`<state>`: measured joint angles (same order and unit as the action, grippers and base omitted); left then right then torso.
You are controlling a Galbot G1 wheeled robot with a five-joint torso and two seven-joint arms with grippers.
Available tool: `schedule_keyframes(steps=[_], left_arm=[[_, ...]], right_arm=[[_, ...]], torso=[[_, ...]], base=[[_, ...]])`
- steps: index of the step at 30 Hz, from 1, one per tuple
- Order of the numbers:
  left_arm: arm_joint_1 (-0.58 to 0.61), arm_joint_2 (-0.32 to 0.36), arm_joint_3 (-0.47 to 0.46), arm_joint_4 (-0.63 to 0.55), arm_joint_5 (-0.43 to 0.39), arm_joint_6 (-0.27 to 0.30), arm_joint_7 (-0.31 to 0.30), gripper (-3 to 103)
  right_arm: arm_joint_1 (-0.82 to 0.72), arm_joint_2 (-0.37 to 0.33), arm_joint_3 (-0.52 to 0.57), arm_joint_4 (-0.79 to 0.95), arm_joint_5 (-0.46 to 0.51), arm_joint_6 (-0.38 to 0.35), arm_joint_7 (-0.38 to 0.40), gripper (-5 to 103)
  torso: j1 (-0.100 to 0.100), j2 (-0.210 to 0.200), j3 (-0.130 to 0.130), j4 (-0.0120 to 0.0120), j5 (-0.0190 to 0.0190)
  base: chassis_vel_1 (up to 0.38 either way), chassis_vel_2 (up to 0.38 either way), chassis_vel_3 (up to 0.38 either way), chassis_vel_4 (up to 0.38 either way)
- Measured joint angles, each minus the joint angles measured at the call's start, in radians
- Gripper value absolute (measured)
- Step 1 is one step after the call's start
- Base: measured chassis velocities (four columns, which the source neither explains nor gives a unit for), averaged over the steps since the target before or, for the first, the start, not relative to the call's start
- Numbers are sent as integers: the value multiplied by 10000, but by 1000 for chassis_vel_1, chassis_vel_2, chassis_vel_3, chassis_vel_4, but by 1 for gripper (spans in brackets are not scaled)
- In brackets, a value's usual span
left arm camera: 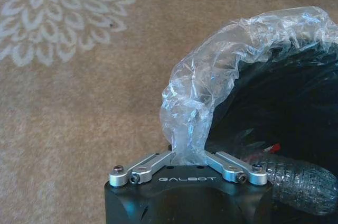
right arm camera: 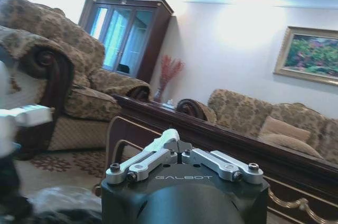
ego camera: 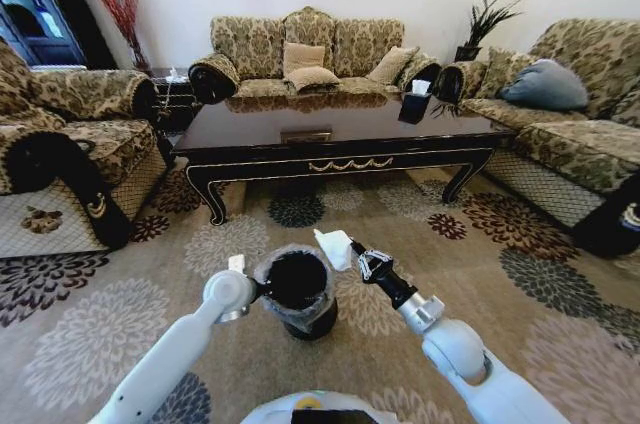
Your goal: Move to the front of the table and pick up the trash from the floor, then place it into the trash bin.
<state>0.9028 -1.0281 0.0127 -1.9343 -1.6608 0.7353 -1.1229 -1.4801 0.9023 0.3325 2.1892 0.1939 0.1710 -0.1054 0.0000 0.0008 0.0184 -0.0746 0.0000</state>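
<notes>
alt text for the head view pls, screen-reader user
The right end effector holds a white paper scrap beside the rim of the black, plastic-lined trash bin on the patterned carpet, while the left end effector grips the liner at the opposite rim. Behind stand a dark coffee table and floral sofas.

Long, low, glossy dark coffee table (ego camera: 340, 129) with gold scroll along front edge. Round black bin (ego camera: 297, 289) upright on carpet before it, clear liner (left arm camera: 211, 81) folded over rim; ribbed bottle (left arm camera: 296, 179), red-capped, lying inside. White paper scrap (ego camera: 334, 247) just beside rim.

Floral carpet (ego camera: 480, 244), patterned sofas (ego camera: 300, 54), probably daylit
</notes>
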Motion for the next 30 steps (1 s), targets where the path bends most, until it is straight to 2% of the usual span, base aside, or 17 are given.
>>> schedule_keyframes(steps=[10,23,24,25,26,27,28,30], left_arm=[[-441,-287,487,153,-65,0,-185,0],[-469,-446,732,10,-28,1,-307,0],[-430,-458,733,4,-27,1,-309,0],[-390,-477,733,-3,-27,1,-310,0],[-378,-484,731,-6,-27,1,-309,0],[-363,-493,724,-16,-28,1,-310,0],[-357,-493,715,-29,-28,1,-309,0],[-352,-488,707,-47,-32,1,-309,0]], right_arm=[[-764,152,-234,182,-975,230,-420,0],[-763,411,-506,-91,-1335,155,-482,-2],[-769,453,-547,-155,-1400,161,-500,8],[-757,497,-576,-263,-1519,205,-548,8],[-744,512,-581,-313,-1579,236,-575,19],[-711,529,-585,-428,-1724,307,-618,19],[-691,533,-586,-495,-1790,338,-634,30],[-664,538,-586,-550,-1821,358,-639,30]], torso=[[0,0,0,1,1],[0,0,0,-1,0],[0,0,0,0,0],[0,0,0,0,-1],[0,0,0,0,0],[0,0,0,0,0],[0,0,0,0,0],[0,0,0,0,0]], base=[[0,0,0,0],[0,0,0,0],[0,0,0,0],[0,0,0,0],[0,0,0,0],[0,0,0,0],[0,0,0,0],[0,0,0,0]])
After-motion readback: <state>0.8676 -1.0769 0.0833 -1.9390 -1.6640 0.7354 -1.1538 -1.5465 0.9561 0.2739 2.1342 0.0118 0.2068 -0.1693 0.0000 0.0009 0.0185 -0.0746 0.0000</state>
